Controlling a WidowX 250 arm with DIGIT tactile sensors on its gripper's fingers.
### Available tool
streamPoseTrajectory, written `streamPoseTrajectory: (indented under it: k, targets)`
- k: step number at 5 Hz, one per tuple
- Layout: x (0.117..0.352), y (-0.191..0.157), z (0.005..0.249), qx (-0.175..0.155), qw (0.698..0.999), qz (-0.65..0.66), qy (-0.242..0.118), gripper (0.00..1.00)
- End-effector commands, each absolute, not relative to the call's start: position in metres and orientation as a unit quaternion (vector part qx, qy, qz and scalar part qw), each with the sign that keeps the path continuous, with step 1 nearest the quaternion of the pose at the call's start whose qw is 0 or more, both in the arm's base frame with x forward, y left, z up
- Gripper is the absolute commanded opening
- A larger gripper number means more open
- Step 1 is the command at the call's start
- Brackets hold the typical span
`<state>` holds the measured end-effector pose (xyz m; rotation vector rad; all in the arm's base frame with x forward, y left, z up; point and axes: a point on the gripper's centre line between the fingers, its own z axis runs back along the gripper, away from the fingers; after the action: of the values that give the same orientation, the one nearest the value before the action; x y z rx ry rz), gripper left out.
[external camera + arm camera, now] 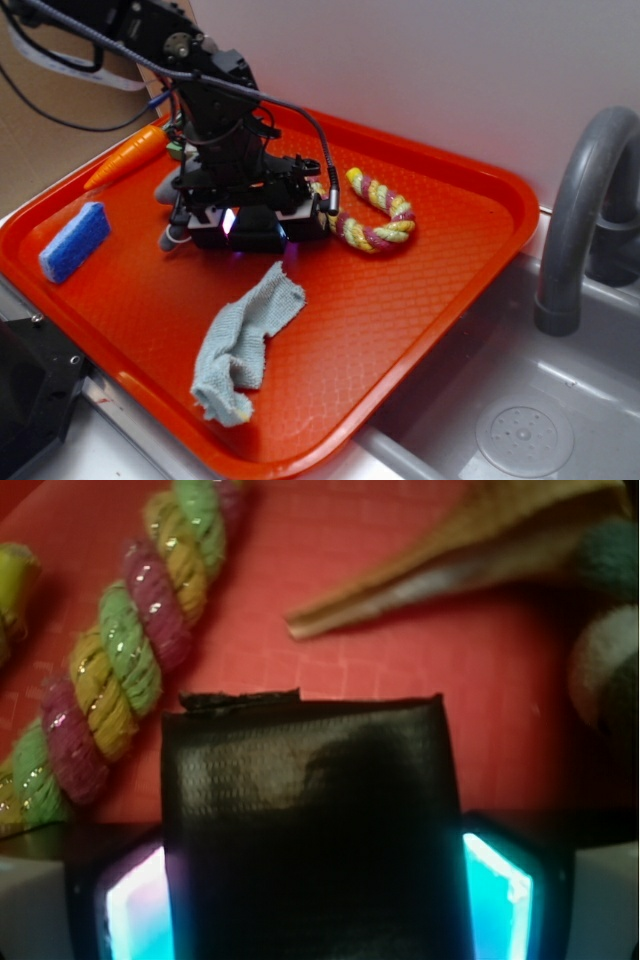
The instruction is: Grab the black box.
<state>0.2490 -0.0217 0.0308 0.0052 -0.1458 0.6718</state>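
Gripper point(312, 900) has its jaws pressed against both flat sides of the box point(305, 820), looks stiff, light, tape-wrapped so probably not slippery.

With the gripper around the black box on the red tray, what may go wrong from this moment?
1. In the wrist view the black box sits between the two lit fingers, but only its lower part; a shallow hold may let it slip when lifted.
2. The rope toy lies very near the gripper and may be pushed or caught.
3. The tan toy cone lies just beyond the box and may be bumped.
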Motion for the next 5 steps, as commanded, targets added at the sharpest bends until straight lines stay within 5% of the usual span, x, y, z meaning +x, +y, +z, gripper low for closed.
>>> streamPoseTrajectory:
  k: [1,3,4,5]
  targets:
    - [0.24,0.029,0.131,-0.044,0.988,0.095,-0.111,0.0]
    - [0.221,0.032,0.231,-0.061,0.99,0.046,-0.121,0.0]
    - [0.236,0.01,0.241,-0.053,0.991,0.025,-0.121,0.0]
    - [0.252,0.005,0.222,-0.039,0.993,0.023,-0.105,0.0]
